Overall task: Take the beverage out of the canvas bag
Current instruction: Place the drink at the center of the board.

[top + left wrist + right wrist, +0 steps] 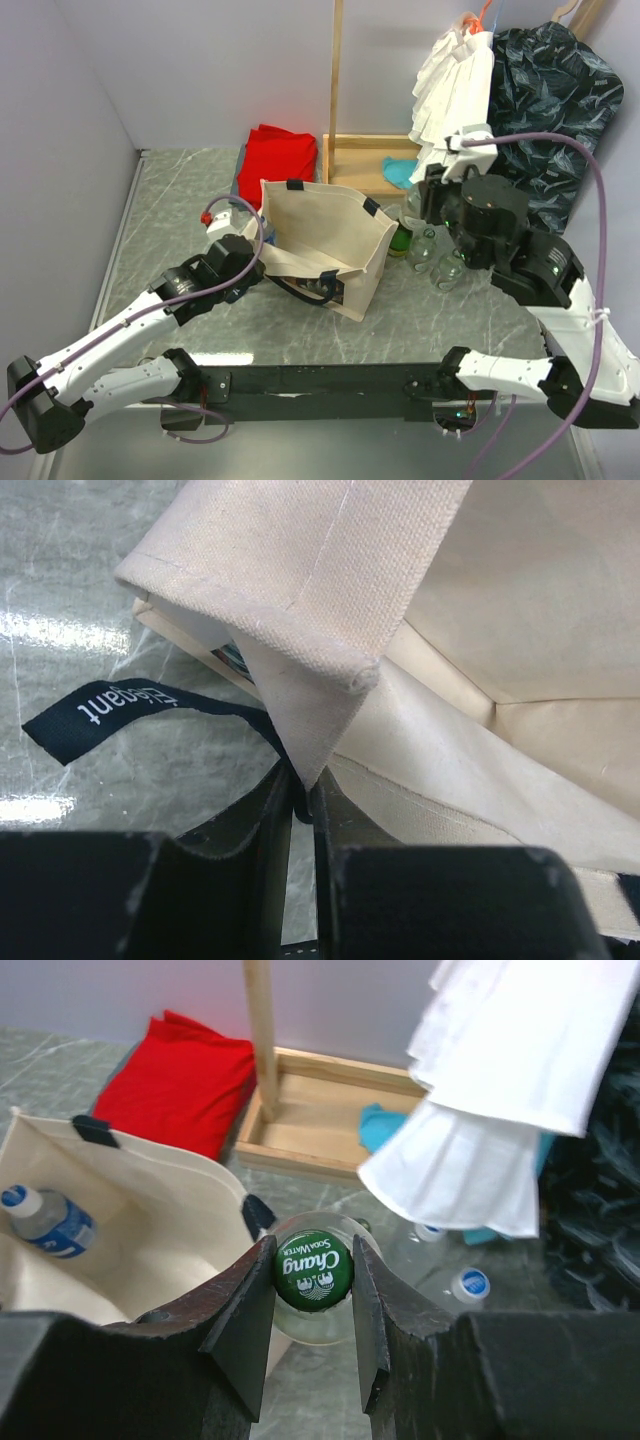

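Nearest to the bases, the left gripper (303, 792) is clenched on a folded corner of the canvas bag (320, 235). It pinches the cloth between its fingers, with a navy strap (110, 712) just beside them. I judge that it keeps the bag steady and its mouth open. A little farther, on the other side, the right gripper (313, 1265) is clamped on the green cap of a soda water bottle (313, 1310) — this bottle is outside the bag, just beside its right wall, over the table (180, 190). It hangs well above the table. So for this beverage the taking out looks almost done; what is left, I think, is to set it down and release it. Inside the bag lies a water bottle (45, 1222) with a blue cap, so perhaps more work waits. Beyond the held bottle are some clear bottles (468, 1285), and far behind is a red cloth (180, 1075).
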Motion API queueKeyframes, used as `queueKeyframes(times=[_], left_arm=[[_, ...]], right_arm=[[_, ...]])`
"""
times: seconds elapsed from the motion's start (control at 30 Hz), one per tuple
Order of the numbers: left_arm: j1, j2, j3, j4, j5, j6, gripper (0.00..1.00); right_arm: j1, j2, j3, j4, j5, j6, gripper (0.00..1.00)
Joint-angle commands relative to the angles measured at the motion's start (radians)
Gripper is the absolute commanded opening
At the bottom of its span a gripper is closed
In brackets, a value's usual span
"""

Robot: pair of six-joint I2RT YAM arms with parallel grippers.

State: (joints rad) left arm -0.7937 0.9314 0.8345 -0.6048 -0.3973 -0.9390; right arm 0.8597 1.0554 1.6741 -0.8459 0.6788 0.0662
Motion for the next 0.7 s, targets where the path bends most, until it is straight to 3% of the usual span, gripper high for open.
queueKeyframes(times=[0.0, 0.67], left_arm=[[-0.002, -0.006, 0.037, 0.023, 0.032, 0.022, 0.18], [-0.002, -0.011, 0.032, 0.017, 0.034, 0.022, 0.17]], right_arm=[[0.006, -0.077, -0.028, 0.128, 0.131, 0.043, 0.0], [-0.005, -0.21, -0.353, 0.145, 0.199, 0.231, 0.0]])
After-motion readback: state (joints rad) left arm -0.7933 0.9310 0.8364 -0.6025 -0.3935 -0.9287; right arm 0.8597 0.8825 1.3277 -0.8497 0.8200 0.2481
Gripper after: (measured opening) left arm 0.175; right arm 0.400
